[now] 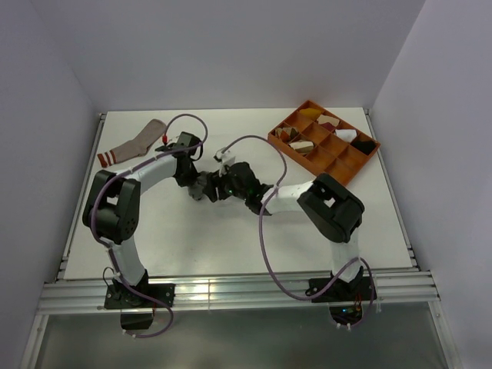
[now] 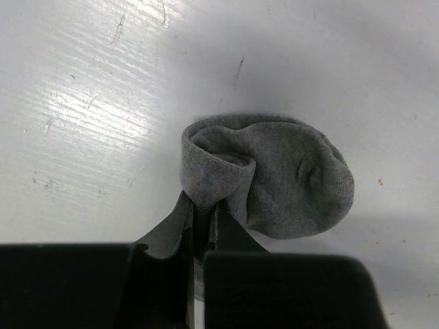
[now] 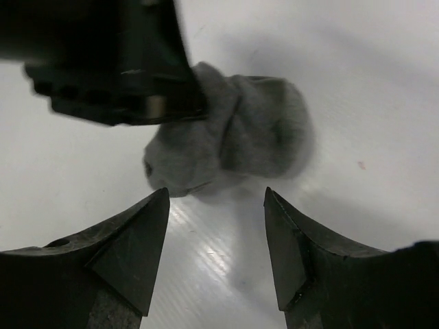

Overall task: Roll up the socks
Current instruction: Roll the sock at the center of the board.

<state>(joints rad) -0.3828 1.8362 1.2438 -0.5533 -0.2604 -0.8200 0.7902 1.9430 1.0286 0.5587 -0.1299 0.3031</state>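
**Grey sock half rolled, tan sock waiting**

The pinkish-tan sock [image 1: 137, 143] lies flat on the table [image 1: 192, 238], well off to the left of both hands. It is not rolled yet. It is soft knit, with red and white stripes at the cuff.

The left gripper [image 2: 202, 205] is squeezed almost shut and pinches a fold of the grey sock [image 2: 288, 178] right at its fingertips. The sock is a soft, fuzzy lump. It curls like a snail at the pinched end, and its round end lies flat past the tips.

The right gripper [image 3: 216, 195] is wide apart and holds nothing. The grey sock sits just in front of its hard black fingers.

I think the roll is half done. Next, the free hand probably needs to hold the loose end while the roll is turned tighter.

The orange tray [image 1: 306, 161] sits well off to the right.
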